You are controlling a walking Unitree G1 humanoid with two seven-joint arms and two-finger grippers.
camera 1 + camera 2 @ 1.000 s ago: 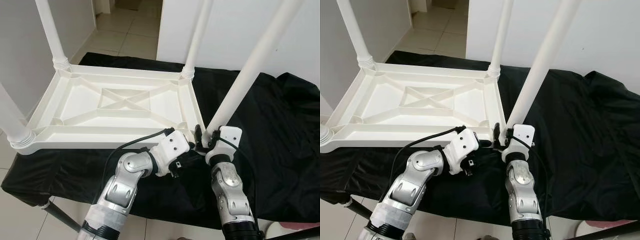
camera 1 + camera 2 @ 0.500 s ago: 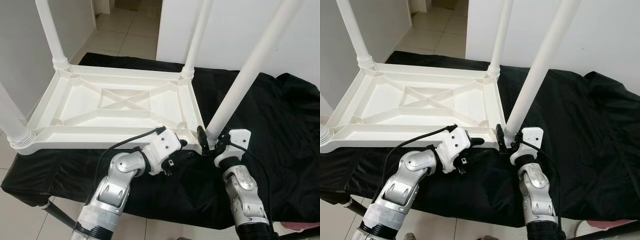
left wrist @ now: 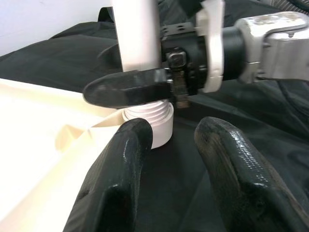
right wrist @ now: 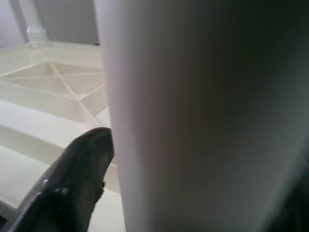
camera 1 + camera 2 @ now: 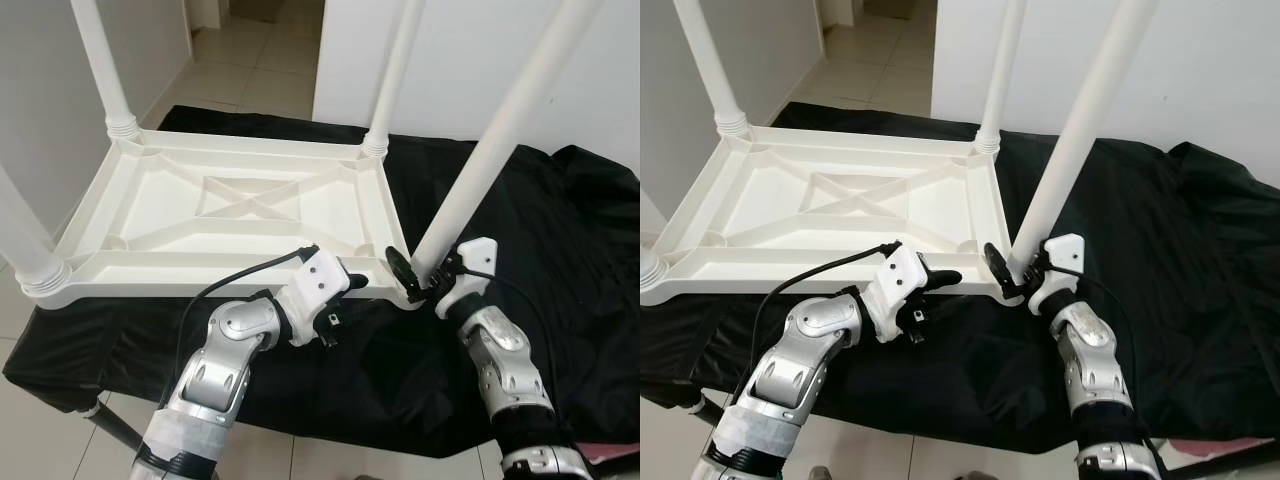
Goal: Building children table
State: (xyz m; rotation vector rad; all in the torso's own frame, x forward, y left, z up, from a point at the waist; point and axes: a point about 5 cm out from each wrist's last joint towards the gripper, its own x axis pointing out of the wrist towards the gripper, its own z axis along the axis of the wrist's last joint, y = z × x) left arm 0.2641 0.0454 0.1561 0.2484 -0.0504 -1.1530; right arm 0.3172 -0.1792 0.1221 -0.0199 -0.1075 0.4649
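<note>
White plastic: the tabletop (image 5: 230, 215) lies upside down on a black cloth (image 5: 560, 260), ribbed underside up, with legs standing at its corners. Seen from the head, it fills the left half from 9 to 12 o'clock. The near-right leg (image 5: 500, 130) leans up toward 1 o'clock from the corner nearest the robot, its ribbed foot seated at that corner.

The right gripper (image 5: 420, 275) is clamped round the base of that leg, one black finger (image 3: 128, 92) lying across the front of it just above the ribbed collar. In its wrist view the leg fills most of the frame, with one fingertip (image 4: 72, 181) pressed against its side; the other finger seems to be behind the leg, though that side is too dark to be sure.

The left gripper (image 5: 358, 283) sits at 9 o'clock of the leg, against the tabletop's near edge. Its two fingers (image 3: 118, 183) are parted with nothing between them, pointing at the collar from just beside it.

A tiled floor (image 5: 255, 70) runs off at 12 o'clock.
</note>
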